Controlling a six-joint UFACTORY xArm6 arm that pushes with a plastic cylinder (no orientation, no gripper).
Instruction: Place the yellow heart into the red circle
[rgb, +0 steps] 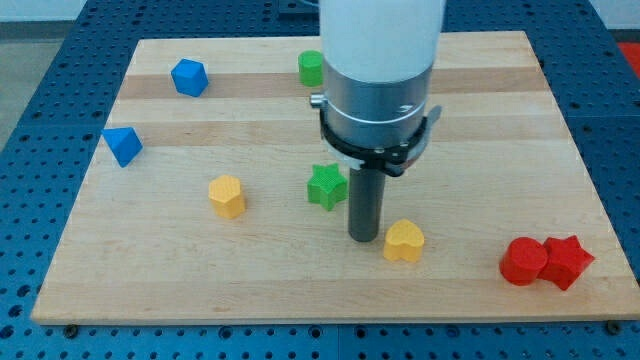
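The yellow heart (404, 241) lies on the wooden board (150, 270) at the lower middle right. The red circle (523, 261) sits near the view's bottom right, touching a red star (568, 262) on its right. My tip (363, 237) rests on the board just left of the yellow heart, close to or touching it, and just below right of a green star (327, 186). The heart lies between my tip and the red circle.
A yellow hexagon-like block (227, 195) lies left of centre. A blue block (189, 77) and a blue triangle-like block (123, 146) sit at the upper left. A green block (311, 68) at the top is partly hidden by the arm.
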